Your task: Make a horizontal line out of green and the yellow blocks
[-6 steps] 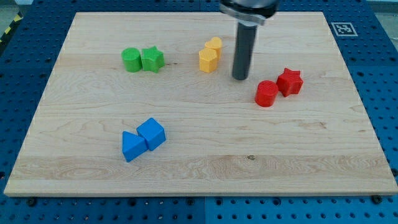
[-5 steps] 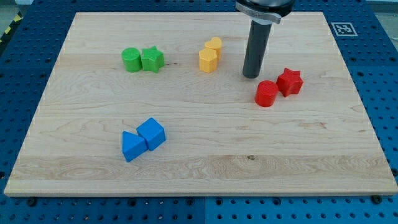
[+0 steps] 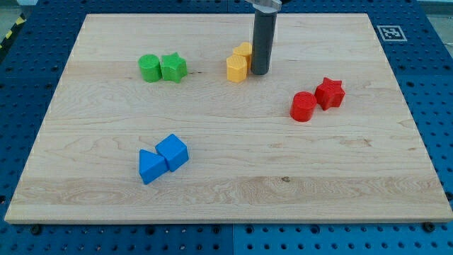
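Touching yellow blocks (image 3: 239, 62): my tip (image 3: 260, 73)

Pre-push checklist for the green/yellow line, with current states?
1. My tip beside the yellow blocks, on their right in view: ok.
2. Tip touching yellow: cannot tell, gap too small to judge.
3. Two yellow blocks together: ok.
4. Green cylinder and green star side by side in a row: ok.
5. Yellow joined to green in one line: not ok, bare board between them.
6. Red blocks and blue blocks out of the leftward path: ok.
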Tool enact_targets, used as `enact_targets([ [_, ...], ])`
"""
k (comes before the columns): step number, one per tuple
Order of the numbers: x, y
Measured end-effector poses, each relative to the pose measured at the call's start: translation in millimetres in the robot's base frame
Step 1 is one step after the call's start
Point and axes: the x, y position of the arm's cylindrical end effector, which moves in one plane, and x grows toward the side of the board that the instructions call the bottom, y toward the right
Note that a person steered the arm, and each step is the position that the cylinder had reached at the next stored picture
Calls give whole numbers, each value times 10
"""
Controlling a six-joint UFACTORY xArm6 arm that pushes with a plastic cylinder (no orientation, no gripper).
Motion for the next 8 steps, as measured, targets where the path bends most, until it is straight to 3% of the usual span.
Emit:
enact_targets([
  [4, 29, -664],
  [5, 29, -557],
  [7, -26, 410],
  [8, -328, 419],
])
